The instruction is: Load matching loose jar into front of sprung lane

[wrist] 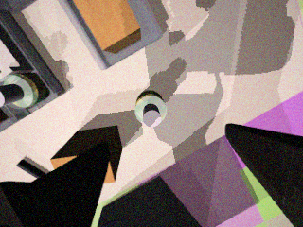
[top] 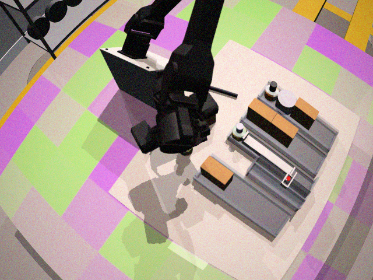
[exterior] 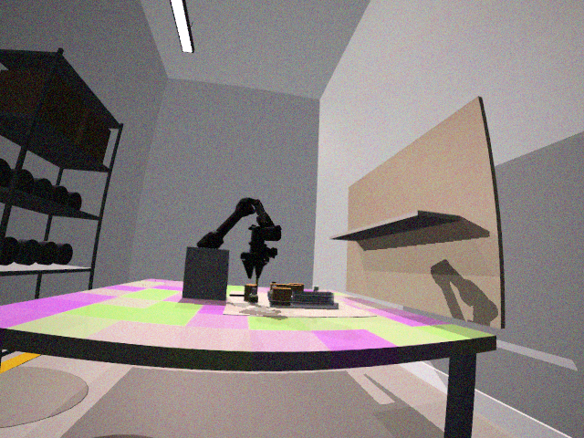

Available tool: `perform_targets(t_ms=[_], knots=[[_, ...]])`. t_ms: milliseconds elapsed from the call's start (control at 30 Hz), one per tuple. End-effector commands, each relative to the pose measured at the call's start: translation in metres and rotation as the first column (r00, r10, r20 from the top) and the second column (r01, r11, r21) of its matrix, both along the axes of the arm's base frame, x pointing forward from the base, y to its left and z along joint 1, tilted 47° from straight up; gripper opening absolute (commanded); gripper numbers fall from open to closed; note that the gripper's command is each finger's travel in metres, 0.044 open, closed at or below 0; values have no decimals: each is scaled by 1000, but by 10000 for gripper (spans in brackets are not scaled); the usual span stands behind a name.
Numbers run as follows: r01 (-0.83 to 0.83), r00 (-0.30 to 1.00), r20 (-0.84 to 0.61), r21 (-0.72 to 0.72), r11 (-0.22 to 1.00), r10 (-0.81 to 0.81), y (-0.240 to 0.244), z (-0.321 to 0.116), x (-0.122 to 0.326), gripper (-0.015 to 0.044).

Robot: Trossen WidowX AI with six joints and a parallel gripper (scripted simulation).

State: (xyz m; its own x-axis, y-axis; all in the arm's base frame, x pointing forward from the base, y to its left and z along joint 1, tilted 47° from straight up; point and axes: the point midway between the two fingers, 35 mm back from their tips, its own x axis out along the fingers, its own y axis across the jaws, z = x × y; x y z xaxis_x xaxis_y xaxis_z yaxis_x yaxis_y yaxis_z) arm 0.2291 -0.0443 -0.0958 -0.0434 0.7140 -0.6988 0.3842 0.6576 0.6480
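The loose jar, pale green with a light cap, stands upright on the pale mat in the wrist view (wrist: 158,113); the top view shows only a sliver of it under the arm. The matching jar (top: 238,133) (wrist: 29,91) stands at the front end of the sprung lane, with the white pusher plate (top: 245,137) right behind it. A white strip (top: 268,153) with a red marker (top: 288,178) runs back from there. My gripper (exterior: 253,276) (wrist: 167,138) is open and empty, pointing down above the loose jar. In the top view the arm hides the fingertips.
A loose orange-topped box (exterior: 249,291) (wrist: 63,163) stands beside the loose jar, partly behind one finger in the wrist view. A black rod (top: 224,91) (wrist: 31,166) lies behind it. Neighbouring lanes hold orange-topped boxes (top: 217,170) (top: 272,120), a dark-capped jar (top: 271,92) and a white-lidded jar (top: 287,98).
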Motion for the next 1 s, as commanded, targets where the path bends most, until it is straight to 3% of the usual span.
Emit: perform_targets(t_ms=[0, 967], knots=[[-5, 999, 32, 12, 1000, 5, 5, 5, 2, 440], [-5, 999, 32, 14, 1000, 4, 54, -41, 2, 440]])
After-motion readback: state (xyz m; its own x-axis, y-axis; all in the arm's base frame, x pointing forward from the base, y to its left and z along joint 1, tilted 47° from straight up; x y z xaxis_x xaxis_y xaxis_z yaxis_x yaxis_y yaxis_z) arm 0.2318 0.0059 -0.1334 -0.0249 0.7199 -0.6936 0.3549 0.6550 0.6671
